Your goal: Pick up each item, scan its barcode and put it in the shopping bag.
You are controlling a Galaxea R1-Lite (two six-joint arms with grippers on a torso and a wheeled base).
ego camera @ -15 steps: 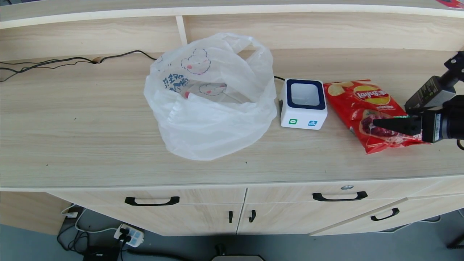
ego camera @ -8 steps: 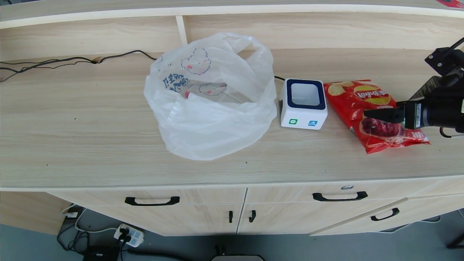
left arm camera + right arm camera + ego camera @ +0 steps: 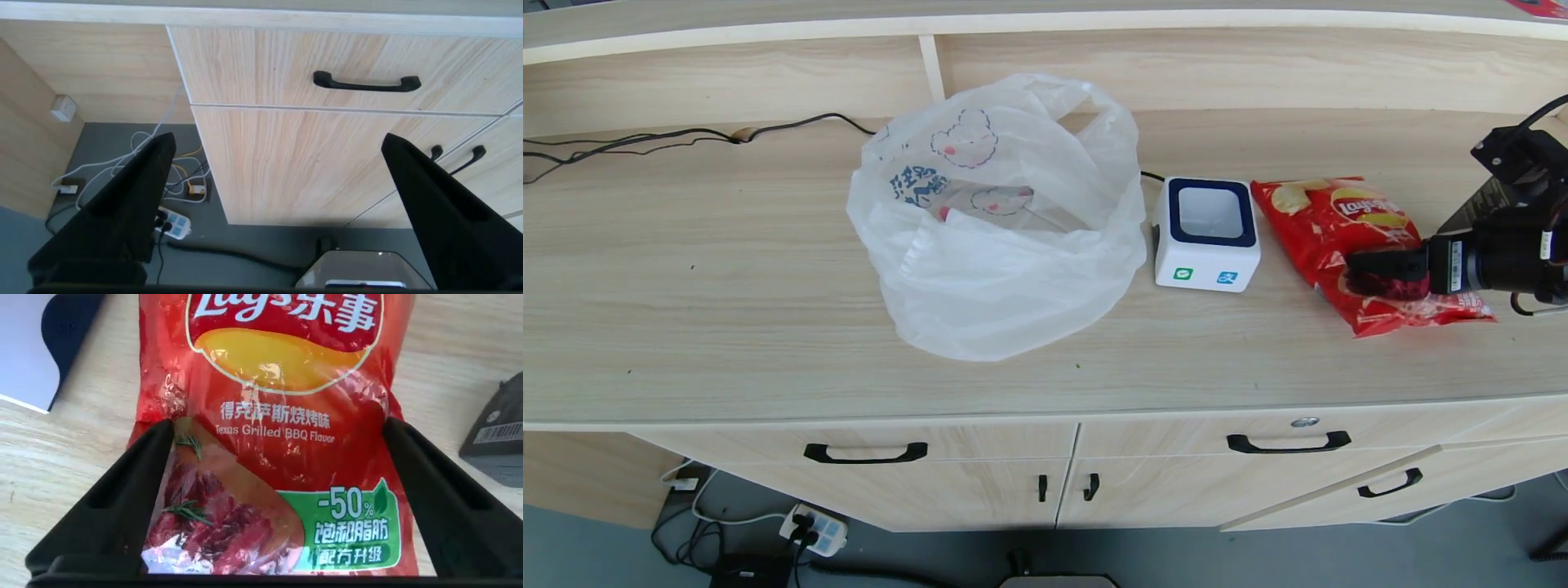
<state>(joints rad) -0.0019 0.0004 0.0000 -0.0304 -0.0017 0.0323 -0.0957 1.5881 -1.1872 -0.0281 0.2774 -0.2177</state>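
A red chips bag (image 3: 1339,224) lies flat on the wooden counter (image 3: 727,269), right of the white scanner (image 3: 1207,234). My right gripper (image 3: 1372,273) is low over the bag's near half. In the right wrist view the chips bag (image 3: 278,400) sits between the two spread fingers (image 3: 106,523), so the right gripper (image 3: 278,429) is open and straddles it. The white plastic shopping bag (image 3: 996,216) stands open left of the scanner, with something inside. My left gripper (image 3: 278,220) hangs open and empty a little above counter height, facing the cabinet drawers.
A dark grey box (image 3: 494,433) lies on the counter just right of the chips bag. The scanner's corner (image 3: 41,343) is close to the bag's far end. Black cables (image 3: 645,143) run along the back left. A raised shelf wall (image 3: 1176,73) bounds the rear.
My right gripper has moved left and towards the back, then dropped onto the chips bag. The bag has shifted and turned slightly under it.
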